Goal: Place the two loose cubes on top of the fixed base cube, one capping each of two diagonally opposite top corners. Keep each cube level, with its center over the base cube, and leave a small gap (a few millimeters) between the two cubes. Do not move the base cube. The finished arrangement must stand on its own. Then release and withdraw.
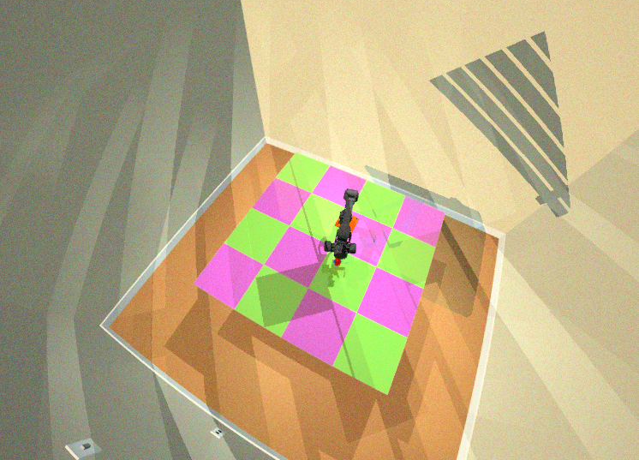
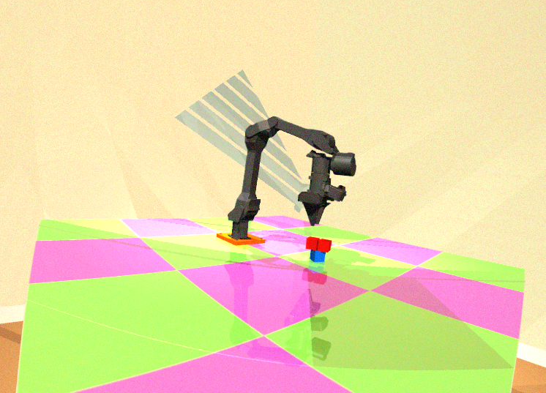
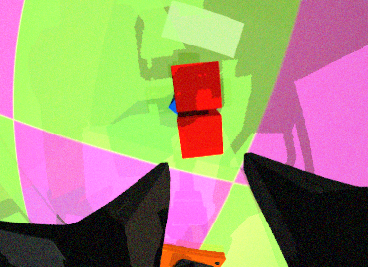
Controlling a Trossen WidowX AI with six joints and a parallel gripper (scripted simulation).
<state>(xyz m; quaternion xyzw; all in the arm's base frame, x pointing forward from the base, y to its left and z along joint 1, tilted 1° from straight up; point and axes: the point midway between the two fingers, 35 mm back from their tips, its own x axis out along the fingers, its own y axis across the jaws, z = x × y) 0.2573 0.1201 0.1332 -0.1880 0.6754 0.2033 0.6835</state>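
Note:
Two red cubes sit side by side on top of the blue base cube (image 2: 317,256) (image 3: 173,107). One red cube (image 2: 312,243) (image 3: 202,137) is nearer the arm's base; the other red cube (image 2: 324,245) (image 3: 197,86) is farther out. Both look level, with a narrow dark gap between them in the wrist view. A corner of the blue cube shows at the left of the gap; the rest is hidden from above. My gripper (image 2: 312,225) (image 3: 207,165) is open and empty, above the cubes and clear of them. In the top view only a bit of red (image 1: 337,261) shows beside the gripper.
The arm stands on an orange base plate (image 1: 338,223) (image 2: 224,237) (image 3: 215,257) on the green and pink checkered surface (image 1: 381,341) (image 2: 110,314). A pale rectangle (image 3: 203,29) lies beyond the cubes in the wrist view. Shadows and reflections cross the surface.

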